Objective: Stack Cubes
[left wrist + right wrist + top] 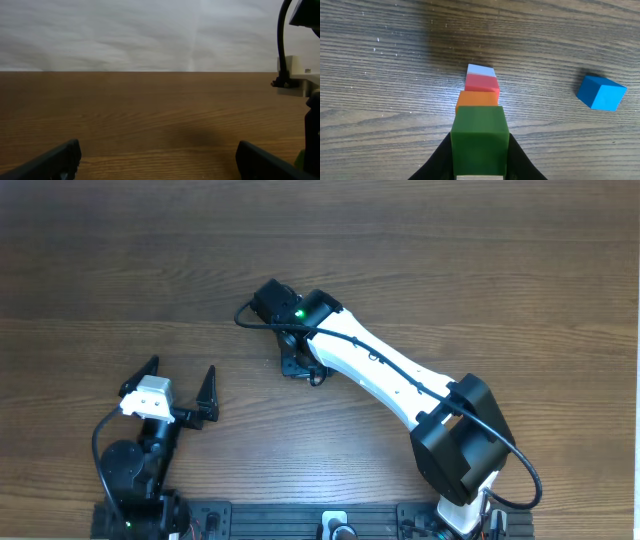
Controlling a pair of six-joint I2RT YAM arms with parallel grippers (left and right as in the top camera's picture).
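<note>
Green cube [480, 132], pinched in the right hand [480, 152], sits right over the orange cube [477, 98] and red cube [482, 82] tower on the tabletop [380, 75]. An off-centre release or a dragging finger could topple it. The blue cube [601, 93] lies well apart; the left hand [182, 375] is spread.
</note>
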